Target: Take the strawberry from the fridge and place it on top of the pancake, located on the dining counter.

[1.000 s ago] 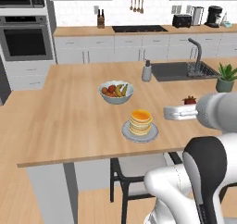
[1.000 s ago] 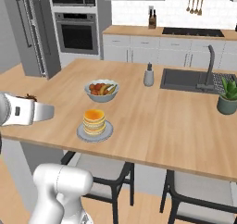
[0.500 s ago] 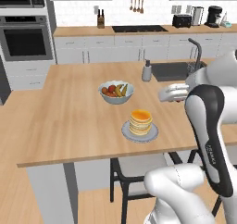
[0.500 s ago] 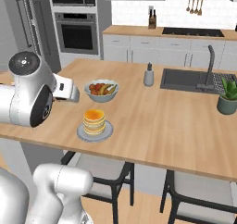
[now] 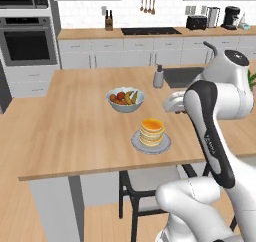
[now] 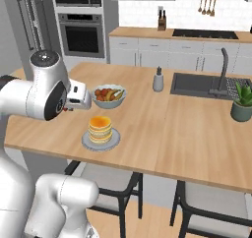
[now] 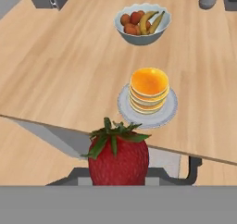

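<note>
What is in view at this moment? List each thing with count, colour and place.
strawberry: one, red with green leaves, held in the gripper, short of the counter edge.
pancake: one tan stack with orange top, on a grey plate near the counter's front edge.
fruit bowl: one, grey, holding red apples and bananas, behind the pancake.
dining counter: one, light wood, grey sides.
soap dispenser: one, grey, beside the sink.
sink: one, dark, with dark faucet, in the dining counter.
potted plant: one, green, right of the sink.
wall oven: one, black glass, back wall.
chairs: two, dark frames, under the counter.
gripper: one, shut on the strawberry.
</note>
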